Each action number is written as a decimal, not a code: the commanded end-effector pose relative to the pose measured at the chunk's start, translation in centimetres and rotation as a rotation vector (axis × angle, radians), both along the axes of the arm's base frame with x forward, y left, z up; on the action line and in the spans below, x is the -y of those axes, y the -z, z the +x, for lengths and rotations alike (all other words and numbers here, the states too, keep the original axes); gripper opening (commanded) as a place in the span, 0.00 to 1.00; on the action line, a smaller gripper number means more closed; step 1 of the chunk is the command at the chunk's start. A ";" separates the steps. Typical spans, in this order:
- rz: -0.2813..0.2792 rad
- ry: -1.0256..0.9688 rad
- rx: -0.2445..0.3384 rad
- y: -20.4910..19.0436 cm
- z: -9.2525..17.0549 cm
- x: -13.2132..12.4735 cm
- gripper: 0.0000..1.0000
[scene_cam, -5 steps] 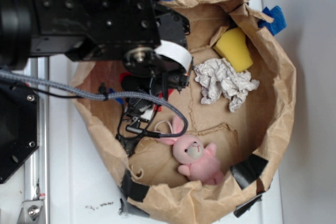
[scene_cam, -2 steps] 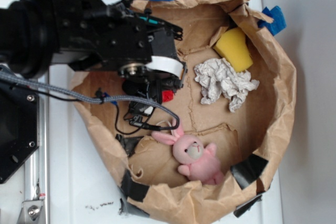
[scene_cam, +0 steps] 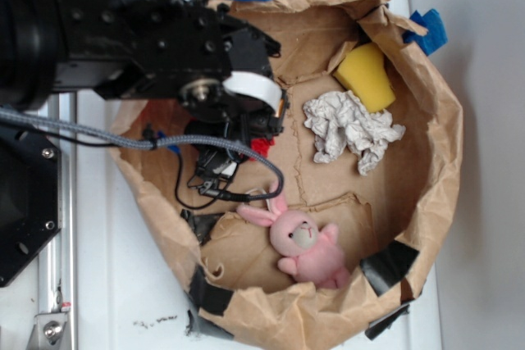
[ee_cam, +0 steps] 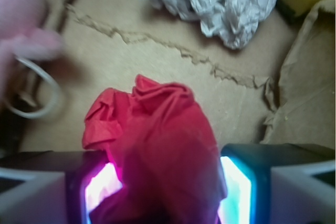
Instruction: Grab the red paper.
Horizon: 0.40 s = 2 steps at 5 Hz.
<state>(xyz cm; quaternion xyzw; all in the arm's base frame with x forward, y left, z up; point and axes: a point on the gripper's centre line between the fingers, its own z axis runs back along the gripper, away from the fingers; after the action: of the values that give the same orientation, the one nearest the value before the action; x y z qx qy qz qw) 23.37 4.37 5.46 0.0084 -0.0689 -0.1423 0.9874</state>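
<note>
The exterior view is evenly and fairly brightly lit by soft, diffuse light, with no hard glare. In the exterior view the white table (scene_cam: 123, 284) is washed out nearly to featureless white, while the black arm (scene_cam: 107, 30) reads as a dark mass with little detail; a soft shadow lies under it inside the brown paper bag (scene_cam: 435, 161). The picture is slightly grainy. In the wrist view, the pink plush bunny (ee_cam: 18, 19) at far left is smeared and out of focus, and magenta and cyan glow beside the red paper (ee_cam: 157, 145) bleeds at the near edge.

Bulky black arm (scene_cam: 123, 38), white band (scene_cam: 254, 88), grey braided cable (scene_cam: 98, 133), glowing claw (ee_cam: 168, 192) pads
</note>
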 end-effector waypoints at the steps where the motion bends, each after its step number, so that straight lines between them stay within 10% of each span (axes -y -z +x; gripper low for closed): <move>1: -0.105 -0.104 0.114 -8.9 1.2 0.3 0.00; 2: -0.171 -0.232 0.105 -12.2 1.8 0.4 0.00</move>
<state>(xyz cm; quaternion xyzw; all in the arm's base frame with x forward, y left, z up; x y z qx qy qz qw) 24.73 3.14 15.93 -0.0683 -0.0996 -0.0311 0.9922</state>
